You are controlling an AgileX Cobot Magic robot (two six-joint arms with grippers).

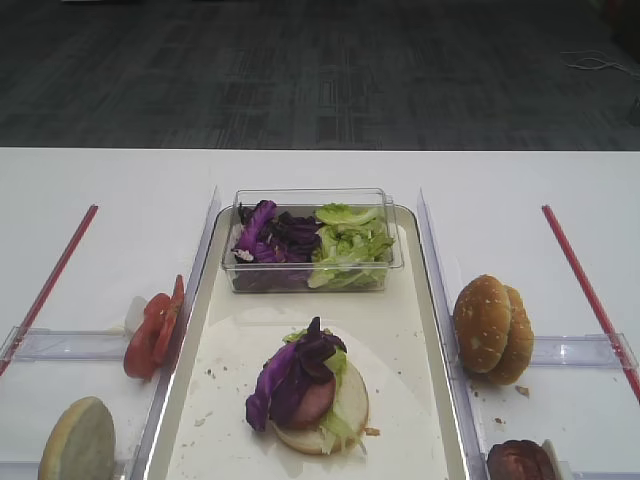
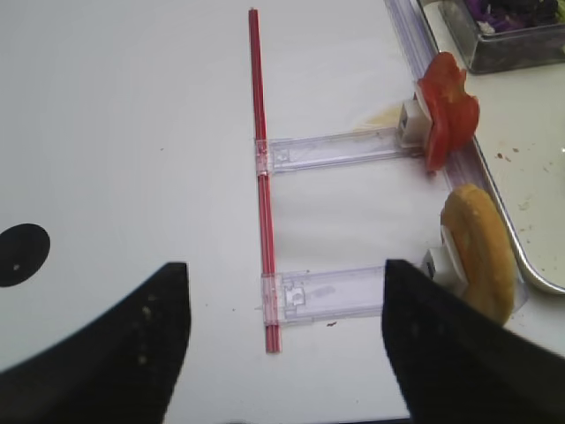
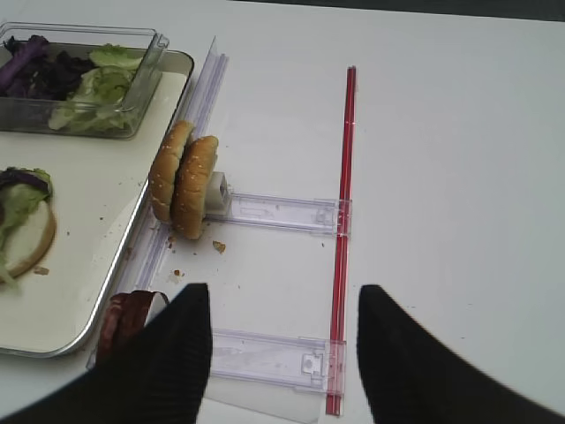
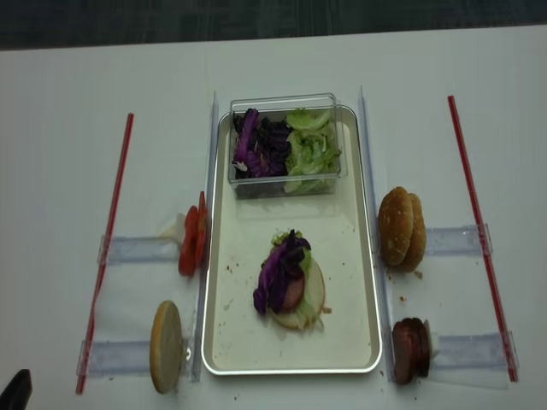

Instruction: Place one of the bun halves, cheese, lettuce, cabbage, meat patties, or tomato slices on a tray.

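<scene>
The tray (image 4: 291, 369) lies in the middle and holds a bun half (image 1: 345, 412) topped with lettuce, a meat patty (image 1: 318, 398) and purple cabbage (image 1: 290, 370). Two bun halves (image 1: 492, 328) stand on edge right of the tray, with meat patties (image 1: 520, 462) nearer the front. Tomato slices (image 1: 152, 330) and another bun half (image 1: 78, 440) stand to its left. No cheese is in view. My left gripper (image 2: 284, 274) is open over the table left of that bun half (image 2: 481, 252). My right gripper (image 3: 282, 296) is open beside the patties (image 3: 124, 322), holding nothing.
A clear tub (image 1: 312, 242) of cabbage and lettuce sits at the tray's far end. Clear plastic rails (image 4: 141, 249) and red rods (image 4: 107, 248) frame both sides of the tray. Crumbs dot the tray lining.
</scene>
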